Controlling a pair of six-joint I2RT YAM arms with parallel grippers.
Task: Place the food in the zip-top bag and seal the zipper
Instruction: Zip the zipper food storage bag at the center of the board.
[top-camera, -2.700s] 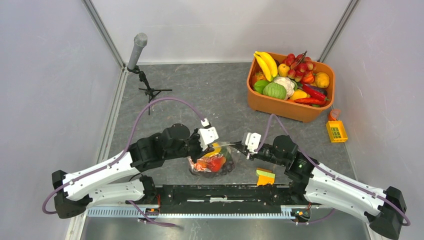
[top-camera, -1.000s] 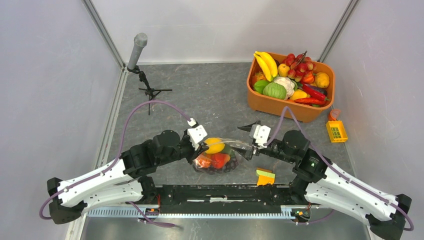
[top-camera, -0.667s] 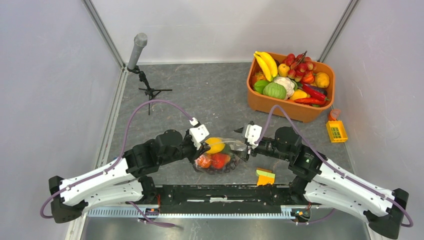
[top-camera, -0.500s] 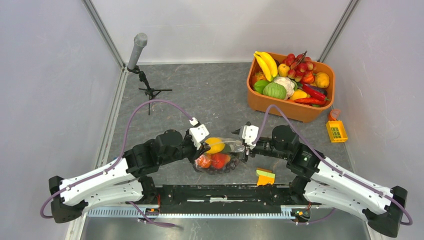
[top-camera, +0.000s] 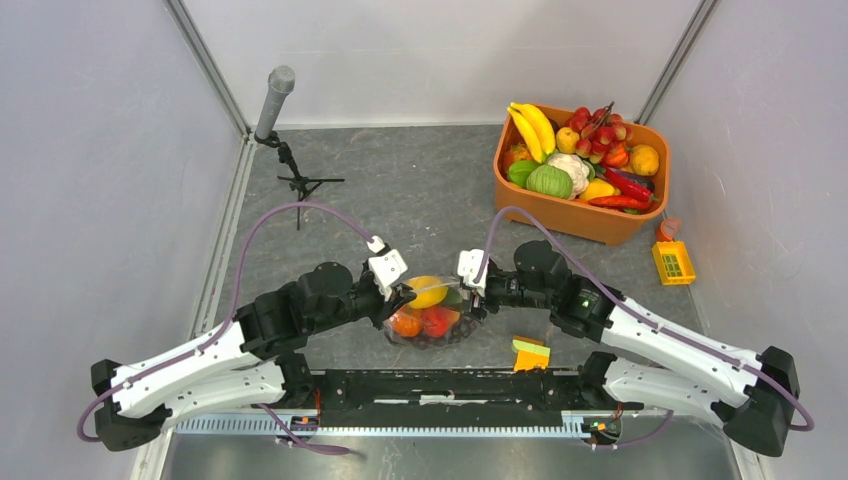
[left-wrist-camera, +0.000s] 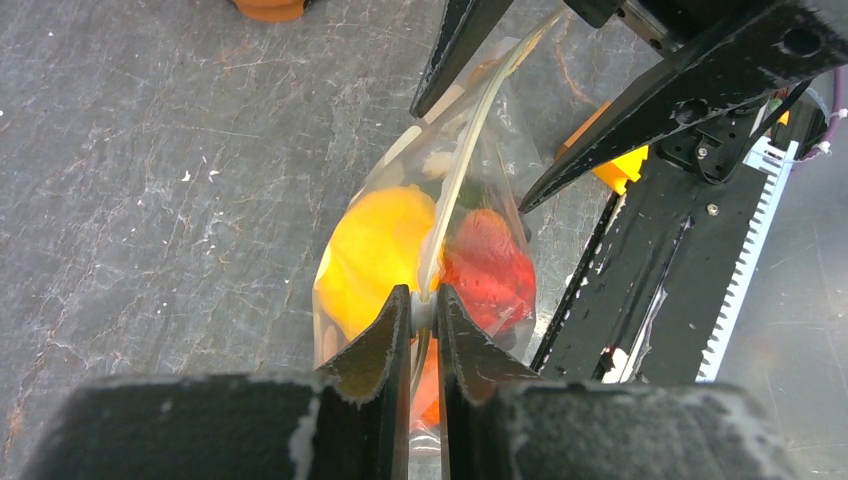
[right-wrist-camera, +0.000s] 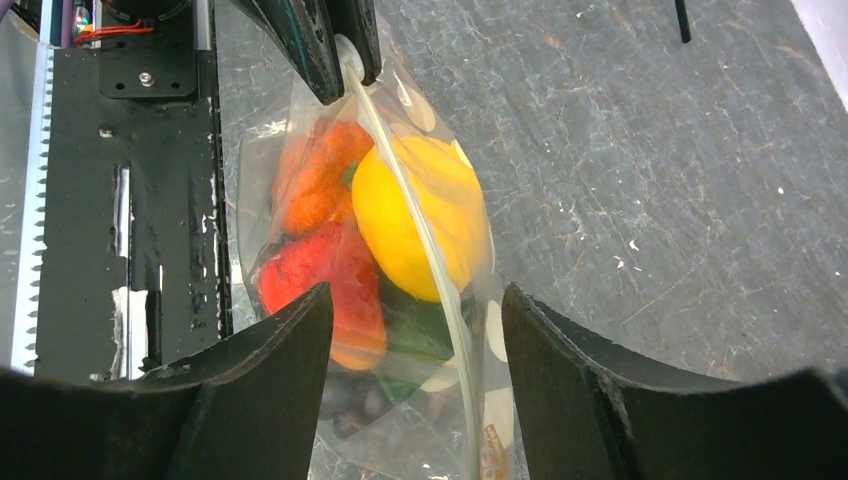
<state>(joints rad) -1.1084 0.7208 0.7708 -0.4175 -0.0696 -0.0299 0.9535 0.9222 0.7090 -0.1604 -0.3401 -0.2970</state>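
Two jaw states: the left gripper (left-wrist-camera: 424, 308) is clamped shut on one end of the zipper (left-wrist-camera: 462, 160); the right gripper (right-wrist-camera: 415, 300) is held open, one finger on each side of the strip, apart from it.
Task's thing: the zip-top bag (top-camera: 432, 318) is hung by its top edge between the two grippers, and its bottom appears to rest on the table (top-camera: 400, 180) just ahead of the arm bases.
Step in hand: judged to be the sealing; how much of the strip is already pressed together cannot be told.
Method advised: the strip is to be kept taut and straight by the left jaws, centred in the right jaws, pinched squarely, then run along to the free end.
Risk noted: film or food may be caught in the track if the jaws are closed too low.
Bag contents: a yellow piece (right-wrist-camera: 420, 215), a red piece (right-wrist-camera: 322, 275), an orange piece (right-wrist-camera: 322, 180) and something green (right-wrist-camera: 415, 335) are seen through the film.
Orange tub (top-camera: 560, 212): placed well apart at the far right; bananas, red peppers and other toy produce are heaped in it.
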